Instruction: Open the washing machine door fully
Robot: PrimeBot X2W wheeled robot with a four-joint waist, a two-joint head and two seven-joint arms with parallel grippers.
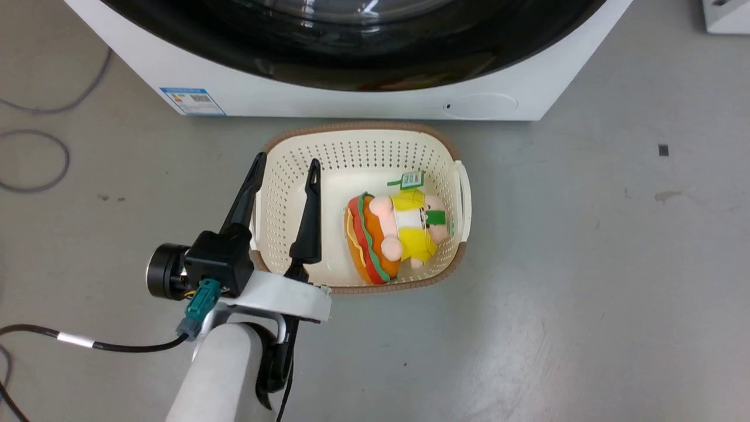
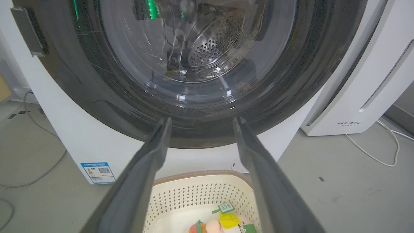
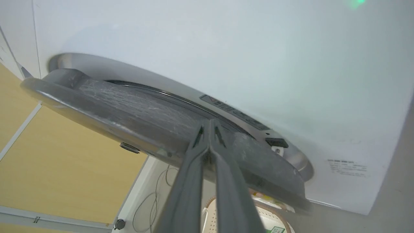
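Right claw (image 3: 209, 124) clenched, tips at the rim of the large round glossy black door (image 3: 129, 110) — barely ajar on the white front-loading washing machine (image 3: 226, 48). Left claw (image 1: 287, 159) released. Likely fault: tips slide off the glossy rim — door falls shut.
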